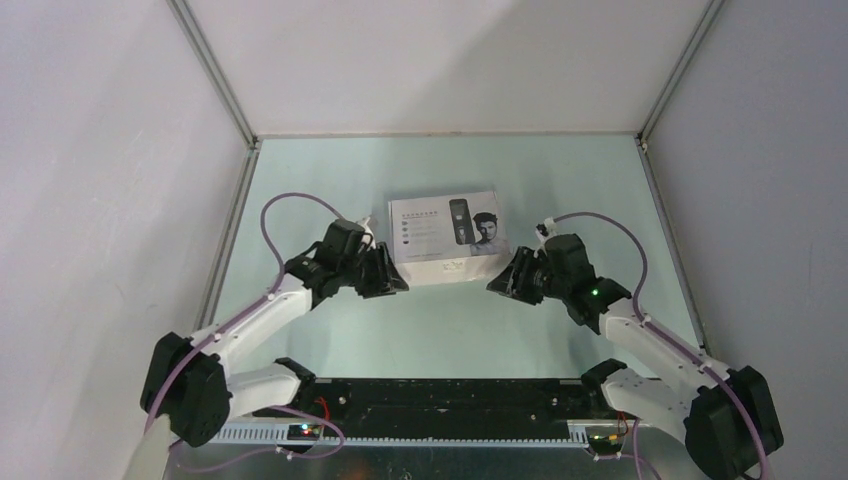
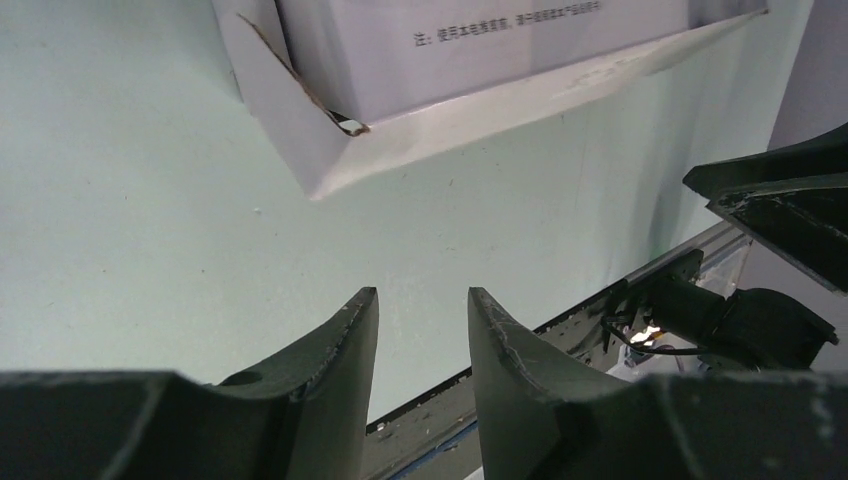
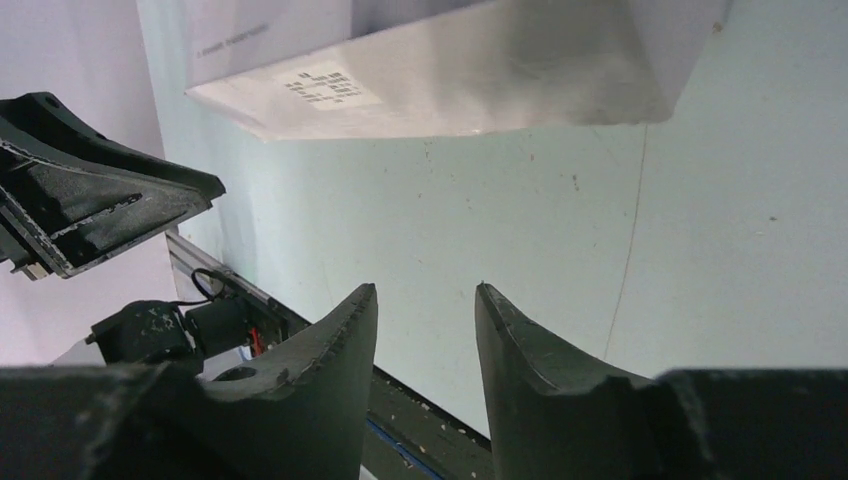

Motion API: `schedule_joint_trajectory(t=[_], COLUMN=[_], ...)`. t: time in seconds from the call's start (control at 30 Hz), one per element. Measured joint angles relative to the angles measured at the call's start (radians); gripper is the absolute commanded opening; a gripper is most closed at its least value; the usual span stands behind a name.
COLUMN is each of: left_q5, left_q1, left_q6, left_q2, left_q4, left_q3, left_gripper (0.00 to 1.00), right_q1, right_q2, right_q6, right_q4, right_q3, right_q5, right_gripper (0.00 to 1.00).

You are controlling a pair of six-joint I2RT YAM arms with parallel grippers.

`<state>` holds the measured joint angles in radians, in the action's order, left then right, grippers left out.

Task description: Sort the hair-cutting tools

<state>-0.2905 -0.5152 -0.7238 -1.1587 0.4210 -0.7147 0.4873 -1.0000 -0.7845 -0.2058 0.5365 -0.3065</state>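
White walls [image 1: 120, 150] box in the scene on the left, right and far sides. Pale green bench [image 1: 440, 330] fills the floor of it, with a black rail along its near edge. Left arm [image 1: 255, 318] reaches in from the near left, right arm [image 1: 650, 335] from the near right, both bent inward toward the middle, and a purple cable [image 1: 290, 200] loops over each. White box [image 1: 447, 238] lies flat mid-bench, lid side up, with a man's face printed at its right end and a dark clipper picture in the centre. It sits between the two arms and slightly farther than them. Left pincer [image 1: 392, 278] is well above the bench, just beside the box's near-left corner; its wrist view shows bare bench between it and the box, so no contact. Its fingers [image 2: 340, 350] stand apart with nothing between them. Right pincer [image 1: 503, 280] is well above the bench, just beside the box's near-right corner, also clear of it, with fingers [image 3: 520, 340] apart and nothing gripped. Each wrist view catches the other pincer at its edge. At the box's near-left corner a cardboard edge [image 2: 320, 100] stands slightly off the box body. A small printed label [image 3: 325, 85] is on the box's side. The hair-cutting tools don't show in any view, so I cannot tell where they are.
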Motion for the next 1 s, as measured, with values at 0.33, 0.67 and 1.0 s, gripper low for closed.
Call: schedule_joint_trajectory(t=[0.33,0.67,1.0], left_q5=[0.076,0.154,0.073], left_q1=[0.004,0.019,0.029], left_q6=[0.094,0.361,0.472], left_q2=[0.074,-0.048,-0.156], left_q4=[-0.019,-0.187,-0.291], left_q3=[0.000,-0.014,-0.015], left_gripper=[0.89,1.00,1.00], right_q1=[-0.123,-0.237,-0.331], right_q2=[0.117,-0.096,-0.315], right_q6=[0.259,0.555,0.610], right_q4=[-0.069,0.143,0.383], right_q3=[0.031,0.032,0.034], right_q5=[0.073,-0.047,-0.317], right_gripper=[0.68,0.77,0.87])
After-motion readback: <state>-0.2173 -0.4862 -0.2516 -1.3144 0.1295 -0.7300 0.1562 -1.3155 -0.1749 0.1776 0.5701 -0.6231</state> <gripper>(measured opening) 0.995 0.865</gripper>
